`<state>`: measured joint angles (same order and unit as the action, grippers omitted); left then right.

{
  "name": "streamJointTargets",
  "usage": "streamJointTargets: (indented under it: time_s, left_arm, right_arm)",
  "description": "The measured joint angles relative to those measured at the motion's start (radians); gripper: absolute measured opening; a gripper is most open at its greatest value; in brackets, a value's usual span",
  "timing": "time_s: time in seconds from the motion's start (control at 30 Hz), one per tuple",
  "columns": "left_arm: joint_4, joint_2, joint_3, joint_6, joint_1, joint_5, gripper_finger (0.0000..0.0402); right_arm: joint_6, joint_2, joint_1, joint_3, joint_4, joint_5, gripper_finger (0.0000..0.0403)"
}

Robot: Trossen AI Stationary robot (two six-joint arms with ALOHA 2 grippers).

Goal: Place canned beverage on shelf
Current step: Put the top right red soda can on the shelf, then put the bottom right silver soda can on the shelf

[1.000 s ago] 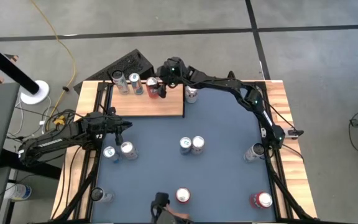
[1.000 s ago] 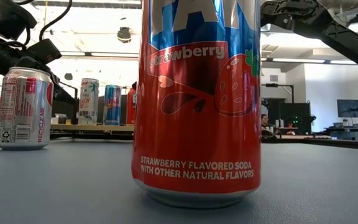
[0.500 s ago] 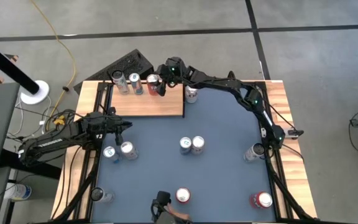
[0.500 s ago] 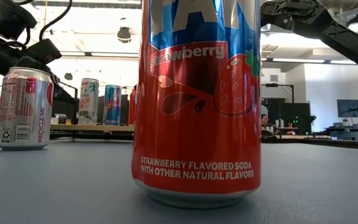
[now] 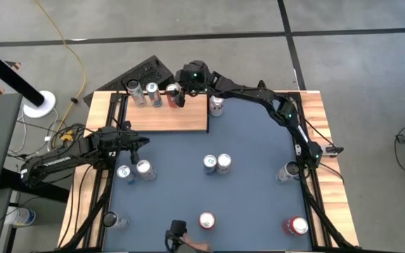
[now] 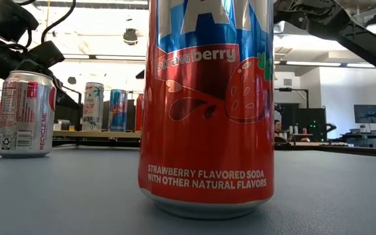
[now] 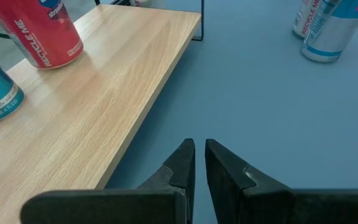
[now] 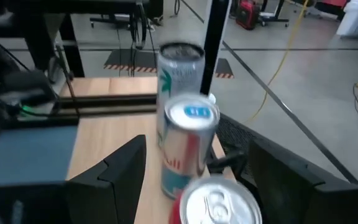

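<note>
High view: the right gripper, at 12 o'clock on the table, has slid a little toward 11 o'clock over the last second and now stands over the far edge of the flat light-brown wood-grain shelf. The red-topped soda can has stayed in place and stands third in the row beside two silver cans. The left gripper waits at 9 o'clock, unmoved, fingers closed on nothing.

Low view: a big red strawberry soda can fills the foreground. Far behind it, at 10 o'clock, the shelf's cans show, unchanged, and a red sliver just beside them looks like the delivered one.

Left wrist view: the closed dark fingers point at blue tabletop beside the shelf board, where the red can stands upright.

Right wrist view: the spread fingers flank the red can's silver lid with a gap on both sides. I judge the placement essentially made; the gripper seems free to lift clear.
</note>
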<state>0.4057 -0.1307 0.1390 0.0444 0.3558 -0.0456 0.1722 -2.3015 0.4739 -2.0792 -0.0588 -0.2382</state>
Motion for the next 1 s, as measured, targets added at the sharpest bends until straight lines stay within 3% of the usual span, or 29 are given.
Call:
streamJointTargets:
  time_s: [0.23, 0.43, 0.57, 0.73, 1.0]
  left_arm:
    - [0.000, 0.000, 0.000, 0.000, 0.000, 0.000, 0.0027]
    - [0.000, 0.000, 0.000, 0.000, 0.000, 0.000, 0.0027]
    - [0.000, 0.000, 0.000, 0.000, 0.000, 0.000, 0.0027]
    - [0.000, 0.000, 0.000, 0.000, 0.000, -0.003, 0.0027]
    - [0.000, 0.000, 0.000, 0.000, 0.000, -0.004, 0.0027]
  right_arm:
    - [0.044, 0.003, 0.001, -0.277, -0.398, 0.000, 0.0270]
    - [0.114, 0.178, 0.065, -0.190, -0.598, 0.059, 0.0270]
    - [0.122, 0.307, 0.156, -0.133, -0.740, 0.004, 0.0270]
    - [0.082, 0.440, 0.257, 0.171, -0.726, -0.096, 0.0270]
    - [0.056, 0.671, 0.263, 0.778, -0.194, -0.136, 0.0270]
